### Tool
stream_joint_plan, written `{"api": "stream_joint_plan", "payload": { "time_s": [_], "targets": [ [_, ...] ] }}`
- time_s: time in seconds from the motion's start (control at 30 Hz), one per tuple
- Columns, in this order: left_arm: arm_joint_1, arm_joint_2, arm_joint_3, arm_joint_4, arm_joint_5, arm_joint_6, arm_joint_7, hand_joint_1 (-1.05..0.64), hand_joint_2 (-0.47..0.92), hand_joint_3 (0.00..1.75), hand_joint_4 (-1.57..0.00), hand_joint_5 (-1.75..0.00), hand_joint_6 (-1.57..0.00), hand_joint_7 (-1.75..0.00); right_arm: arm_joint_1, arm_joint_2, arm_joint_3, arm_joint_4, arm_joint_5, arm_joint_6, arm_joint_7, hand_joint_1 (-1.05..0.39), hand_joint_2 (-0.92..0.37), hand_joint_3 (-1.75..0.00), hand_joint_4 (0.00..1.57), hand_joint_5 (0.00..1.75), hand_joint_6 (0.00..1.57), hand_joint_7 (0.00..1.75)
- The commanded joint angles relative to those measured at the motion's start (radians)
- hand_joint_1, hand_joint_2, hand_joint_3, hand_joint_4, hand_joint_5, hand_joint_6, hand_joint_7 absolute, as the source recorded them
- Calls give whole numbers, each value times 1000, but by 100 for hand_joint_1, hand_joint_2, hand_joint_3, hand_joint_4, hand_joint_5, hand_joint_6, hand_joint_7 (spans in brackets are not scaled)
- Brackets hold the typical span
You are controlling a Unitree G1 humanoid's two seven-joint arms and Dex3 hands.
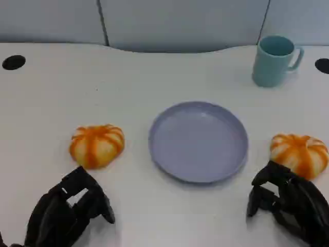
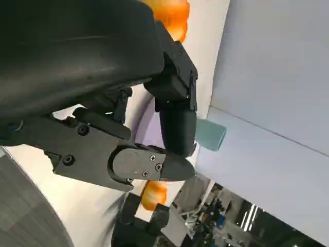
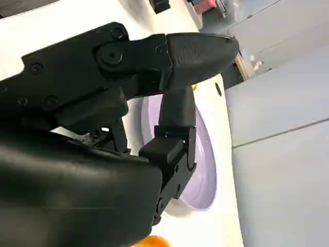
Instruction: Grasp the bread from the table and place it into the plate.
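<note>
both black many-fingered hands sit at the near edge in the head view: the left hand [image 1: 69, 211] low on the left and the right hand [image 1: 288, 203] low on the right, fingers nearly closed, nothing in either. just beyond the left hand is a round orange-and-cream striped bread bun [image 1: 96, 145], pumpkin-shaped with glossy orange ribs, lying on the white table [image 1: 61, 98] and not touched. a second striped bun [image 1: 300, 153] just like it lies right against the right hand's fingertips, can't tell if they actually touch. between the two buns sits a round shallow lavender plate [image 1: 198, 140] with nothing in it, and there's bare white table on both sides of it. a pale teal mug [image 1: 273, 59] stands well behind the plate near the far edge, handle to the right.

left wrist view is turned on its side: the left hand's fingers [image 2: 175, 123] reach out nearly closed and holding nothing, an orange bun [image 2: 172, 13] shows past them, a sliver of the plate [image 2: 149, 128] and the teal mug [image 2: 211, 135] beyond.

right wrist view: the right hand's fingers [image 3: 195, 51] are nearly closed with nothing between them, the lavender plate [image 3: 203, 159] lies behind them, and a bit of orange bun [image 3: 149, 241] peeks at the frame edge.
</note>
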Motion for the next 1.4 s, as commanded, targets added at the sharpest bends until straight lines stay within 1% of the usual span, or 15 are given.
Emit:
{"api": "stream_joint_plan", "payload": {
  "time_s": [0.03,0.17,0.4,0.47,0.57,0.87,0.97,1.07,1.13,1.17,1.2,1.23,1.27,1.3,1.4],
  "targets": [
    [3,6,7,-9,2,-13,-6,-53,92,27,-69,-175,-60,-143,-1,-19,-11,5,-2,1,-4,-58,-92,-34,58,175,56,141],
    [2,2,5,-14,-2,-2,-2,-52,92,27,-69,-175,-59,-144,-3,-23,-11,16,-9,-29,-2,-57,-92,-35,60,174,58,138],
    [2,0,8,-11,2,1,5,-53,92,23,-70,-175,-60,-145,-10,-27,-13,25,7,13,6,-56,-92,-35,61,172,60,136],
    [2,1,10,-13,-6,11,0,-53,92,23,-69,-175,-59,-144,-6,-25,-9,17,-6,3,-14,-57,-92,-33,62,172,61,135],
    [0,1,11,-11,-8,14,0,-52,92,23,-69,-175,-59,-144,-6,-26,-8,20,-2,-5,2,-57,-92,-36,59,174,59,137],
    [-5,6,13,3,3,-2,-7,-55,92,21,-69,-175,-58,-147,-5,-25,-6,13,-3,8,-8,-56,-92,-35,58,174,58,138],
    [-1,0,17,-6,25,-47,15,-54,92,21,-69,-175,-58,-145,-9,-20,-7,23,0,-4,-4,-56,-92,-35,58,174,58,138],
    [-1,-15,24,-9,46,-138,29,-52,92,24,-64,-174,-56,-135,-14,-17,-5,29,-4,-9,-6,-57,-92,-34,59,175,59,138],
    [-10,-20,27,6,88,-259,37,-48,92,25,-54,-159,-58,-102,-15,-13,-2,31,-6,-12,-10,-58,-92,-34,59,175,59,138],
    [-15,-14,26,14,127,-327,53,-48,92,25,-52,-155,-59,-95,-16,-11,0,32,-8,-13,-13,-58,-92,-34,59,175,59,138],
    [-19,-9,24,22,153,-370,65,-50,92,24,-53,-139,-61,-78,-16,-9,1,32,-8,-14,-14,-58,-92,-34,59,175,59,138],
    [-23,5,20,27,216,-438,99,-51,92,24,-54,-132,-63,-71,-14,-7,3,28,-10,-13,-19,-58,-92,-34,59,175,59,138],
    [-25,22,17,29,293,-508,145,-51,92,24,-54,-117,-62,-57,-13,-5,6,23,-13,-9,-25,-58,-92,-35,59,175,58,139],
    [-25,43,15,20,373,-568,190,-47,92,23,-56,-97,-62,-37,-13,-4,8,22,-12,-6,-26,-57,-92,-35,58,175,58,139],
    [-33,96,11,7,582,-699,328,-40,92,16,-56,-60,-63,-10,-18,-2,9,25,-5,4,-23,-56,-92,-36,57,175,56,140]
  ]
}}
